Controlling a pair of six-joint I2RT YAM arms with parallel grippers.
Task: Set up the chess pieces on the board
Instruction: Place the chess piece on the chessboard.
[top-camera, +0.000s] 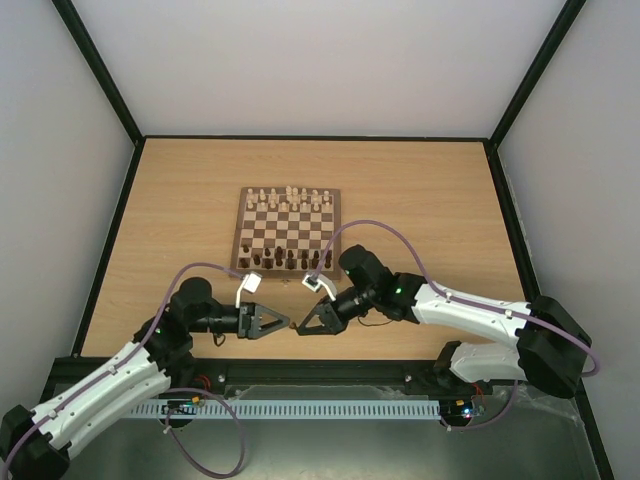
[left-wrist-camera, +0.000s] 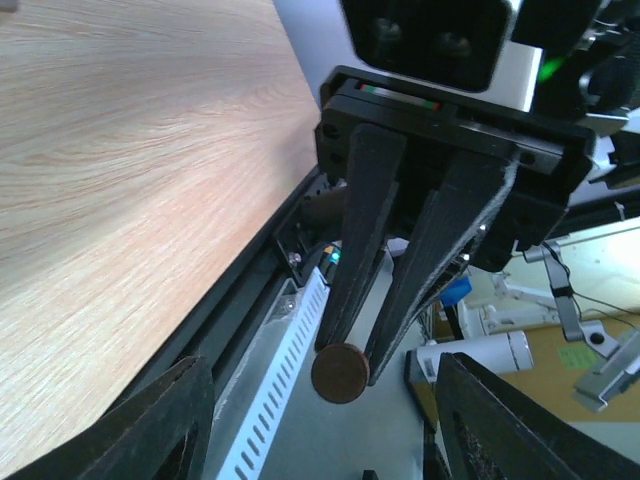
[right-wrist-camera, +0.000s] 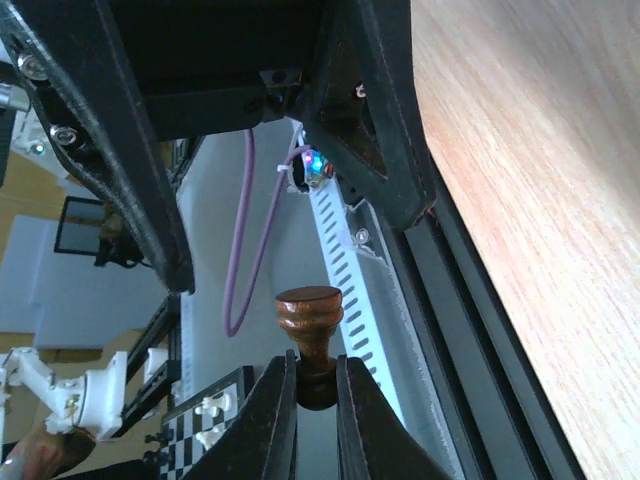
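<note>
Glossy dark wooden chess piece (right-wrist-camera: 310, 335), disc-shaped base, in black right gripper (right-wrist-camera: 316, 378)

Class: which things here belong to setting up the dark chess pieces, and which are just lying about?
Job: dark brown wooden chess piece in the shut right gripper; checkered wooden chessboard; open left gripper.
Lying about: cream-white chessmen; purple cable; white slotted duct.

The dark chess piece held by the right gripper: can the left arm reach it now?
Probably yes. The left gripper is open and faces the dark chess piece, whose round base sticks out of the right gripper; nothing stands between them.
</note>
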